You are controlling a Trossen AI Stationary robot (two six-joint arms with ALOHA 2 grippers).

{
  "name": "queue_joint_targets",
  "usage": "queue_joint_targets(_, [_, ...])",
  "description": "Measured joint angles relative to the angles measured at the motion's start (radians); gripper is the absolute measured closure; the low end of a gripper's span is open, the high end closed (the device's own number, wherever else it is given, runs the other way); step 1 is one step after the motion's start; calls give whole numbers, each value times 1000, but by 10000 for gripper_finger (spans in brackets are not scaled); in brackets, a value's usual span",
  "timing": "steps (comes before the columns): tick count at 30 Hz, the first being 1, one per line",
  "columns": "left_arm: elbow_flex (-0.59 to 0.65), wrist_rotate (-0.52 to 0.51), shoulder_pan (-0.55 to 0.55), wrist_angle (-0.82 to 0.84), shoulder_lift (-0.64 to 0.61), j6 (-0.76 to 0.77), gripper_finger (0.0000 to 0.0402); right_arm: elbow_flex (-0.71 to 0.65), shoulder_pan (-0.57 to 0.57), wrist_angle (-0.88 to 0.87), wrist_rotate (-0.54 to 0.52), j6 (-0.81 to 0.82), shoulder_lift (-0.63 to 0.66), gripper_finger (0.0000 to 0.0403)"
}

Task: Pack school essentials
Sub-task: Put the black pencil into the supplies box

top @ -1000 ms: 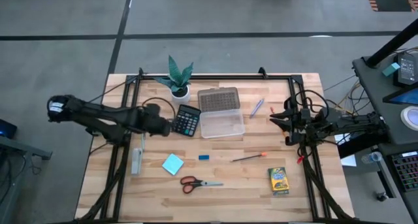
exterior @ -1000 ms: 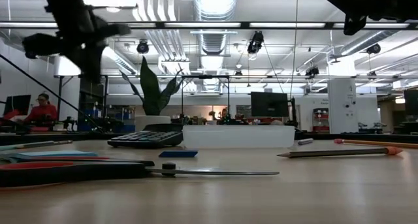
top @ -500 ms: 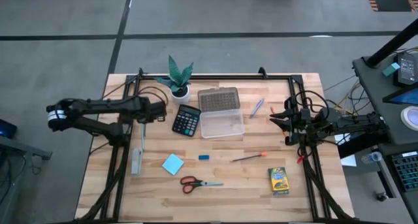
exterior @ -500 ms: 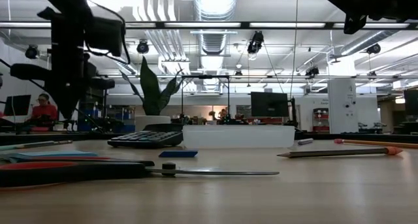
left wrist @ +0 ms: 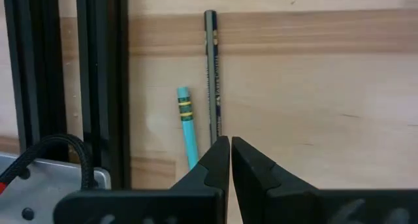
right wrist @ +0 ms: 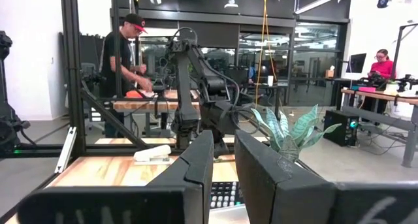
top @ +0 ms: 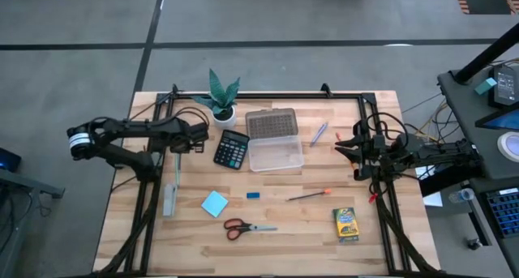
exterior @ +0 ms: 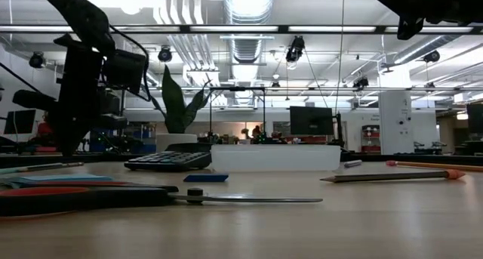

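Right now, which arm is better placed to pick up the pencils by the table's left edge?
Left. Its tool, shut and empty, hangs right over the two pencils; the right tool waits across the table.

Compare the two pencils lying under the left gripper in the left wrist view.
The dark pencil and the teal pencil are about equally thick. The dark pencil is navy with faint lettering; the teal one carries yellow and dark bands near one end. The dark pencil lies along the black frame rail; the teal one is slightly angled to it. Both lie flat, side by side, on the wooden table.
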State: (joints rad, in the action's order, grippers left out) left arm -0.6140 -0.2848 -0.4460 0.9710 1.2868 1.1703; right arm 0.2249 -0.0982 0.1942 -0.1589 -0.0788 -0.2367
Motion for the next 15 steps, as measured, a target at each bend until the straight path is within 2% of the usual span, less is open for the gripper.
queue_joint_targets(6, [0,-1,-1,-1,66,-10,389,0,0,-4,0,0,0,349])
queue_joint_targets(15, [0,-3,-2,-20,116,-28,293,0,0,-6,0,-1,0,349])
